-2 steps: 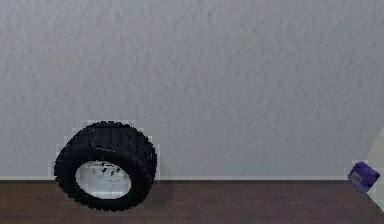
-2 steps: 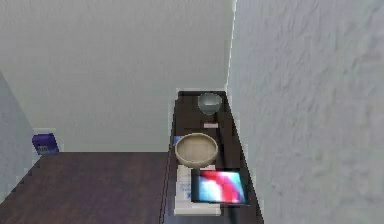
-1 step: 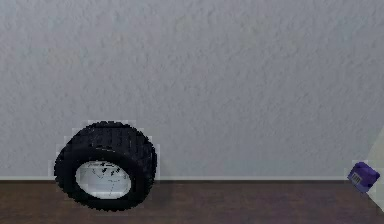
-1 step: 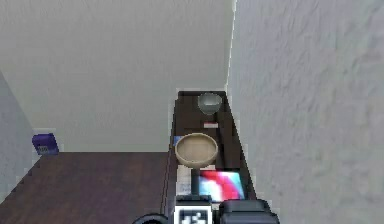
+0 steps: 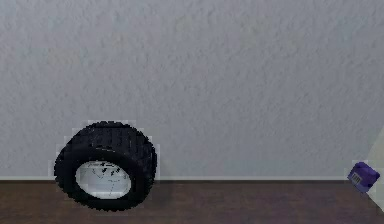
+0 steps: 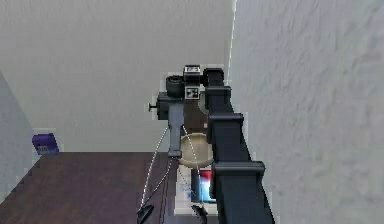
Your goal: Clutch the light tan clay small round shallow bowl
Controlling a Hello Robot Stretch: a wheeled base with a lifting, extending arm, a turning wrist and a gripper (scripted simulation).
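1. Nearest my camera, in the arm side view, the dark arm (image 6: 238, 170) rises from the bottom edge, close along a textured white wall (image 6: 320, 100) on that view's right.
2. Left of the arm's base lies a low white object (image 6: 183, 200) with a small red-and-blue patch (too small for me to name).
3. Just above it a light tan round shape (image 6: 196, 150), the task bowl's colour, sits against the arm's left side, right beside the gripper (image 6: 160, 190).
4. The gripper's thin fingers trail down over dark wood floor (image 6: 90, 185). I cannot tell whether it holds anything, nor how its fingers are set.
5. Farther out, a small purple object (image 6: 44, 143) stands by the far wall (image 6: 100, 70).
6. Forward view: a black tyre (image 5: 107, 165) with a white rim stands on the floor against a grey wall (image 5: 200, 70). A purple object (image 5: 362, 176) shows at the right edge.
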